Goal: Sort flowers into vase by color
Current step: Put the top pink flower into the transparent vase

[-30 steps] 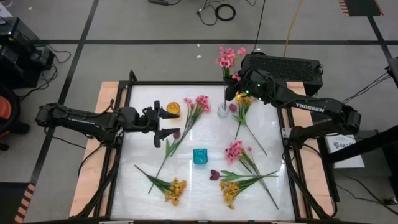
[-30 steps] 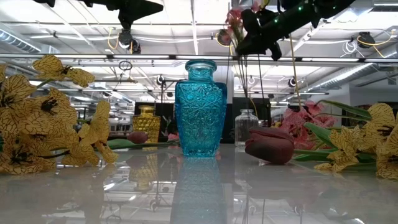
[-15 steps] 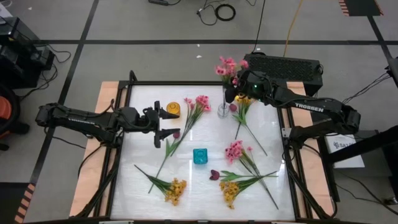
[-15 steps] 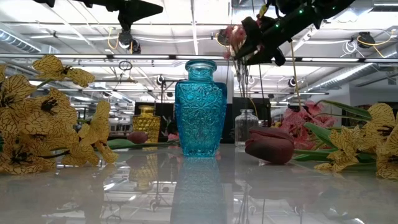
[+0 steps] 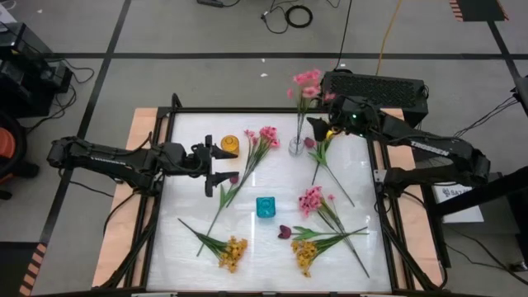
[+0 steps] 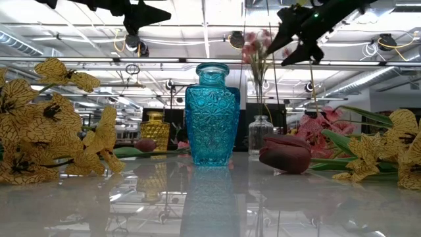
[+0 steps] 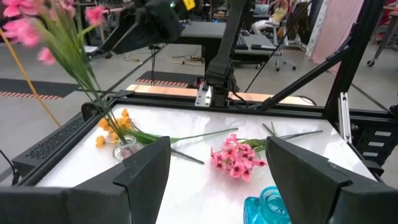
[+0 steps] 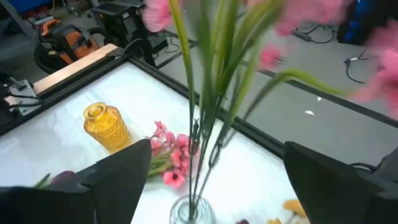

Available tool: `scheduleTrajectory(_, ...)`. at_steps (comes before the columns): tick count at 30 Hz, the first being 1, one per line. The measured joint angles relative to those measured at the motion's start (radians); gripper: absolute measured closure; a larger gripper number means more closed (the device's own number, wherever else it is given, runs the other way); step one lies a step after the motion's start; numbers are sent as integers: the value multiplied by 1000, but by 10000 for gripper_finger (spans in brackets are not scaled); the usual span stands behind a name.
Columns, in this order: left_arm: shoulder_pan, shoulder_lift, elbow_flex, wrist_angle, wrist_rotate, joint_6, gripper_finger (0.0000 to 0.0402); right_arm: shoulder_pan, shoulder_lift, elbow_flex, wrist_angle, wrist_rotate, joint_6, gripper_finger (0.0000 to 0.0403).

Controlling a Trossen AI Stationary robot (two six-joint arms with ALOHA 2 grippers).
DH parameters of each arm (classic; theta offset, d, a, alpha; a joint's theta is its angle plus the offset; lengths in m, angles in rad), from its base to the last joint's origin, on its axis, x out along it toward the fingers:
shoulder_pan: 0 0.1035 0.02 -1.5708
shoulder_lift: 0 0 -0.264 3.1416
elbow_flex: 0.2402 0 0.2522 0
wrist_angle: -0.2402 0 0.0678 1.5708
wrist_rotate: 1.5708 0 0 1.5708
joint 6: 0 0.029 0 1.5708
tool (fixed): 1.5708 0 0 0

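1. Right gripper (image 5: 318, 129): fingers spread wide, released, empty, hovering just beside the pink sprig's stems at the table's far edge.
2. Pink sprig (image 5: 306, 86): standing in the clear glass vase (image 5: 295, 148), free of the gripper.
3. Left gripper (image 5: 213, 164): parted, empty, waiting near the yellow vase (image 5: 229, 146).
4. Blue vase (image 5: 265, 207): mid-table, empty.
5. Loose flowers (image 5: 312, 200): pink, yellow, maroon, lying across the table (image 5: 186, 206).

Pink sprig (image 5: 306, 82): upright, stem in the clear glass vase (image 5: 296, 148) at the worktop's far edge. Pink sprigs (image 5: 266, 137) (image 5: 311, 199), yellow sprigs (image 5: 232, 252) (image 5: 304, 252) (image 5: 322, 132) and maroon buds (image 5: 285, 231) lie loose, flat on the worktop. Yellow vase (image 5: 229, 146) and blue vase (image 5: 265, 206): upright, empty.
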Motion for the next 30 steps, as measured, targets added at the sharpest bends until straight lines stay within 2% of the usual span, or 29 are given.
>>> scheduleTrajectory(12, 0, 0, 0, -2, 0, -23, 132, 5, -156, 0, -170, -1, 49, 46)
scheduleTrajectory(16, 0, 0, 0, -22, 0, -23, 132, 51, -196, 0, -192, 1, 60, 46)
scheduleTrajectory(23, 0, 24, 0, -130, 0, -42, 132, 261, -227, 0, -143, 2, 98, 46)
scheduleTrajectory(30, -4, 169, 0, -141, -2, -162, 132, 513, -193, 1, -81, 187, 95, 46)
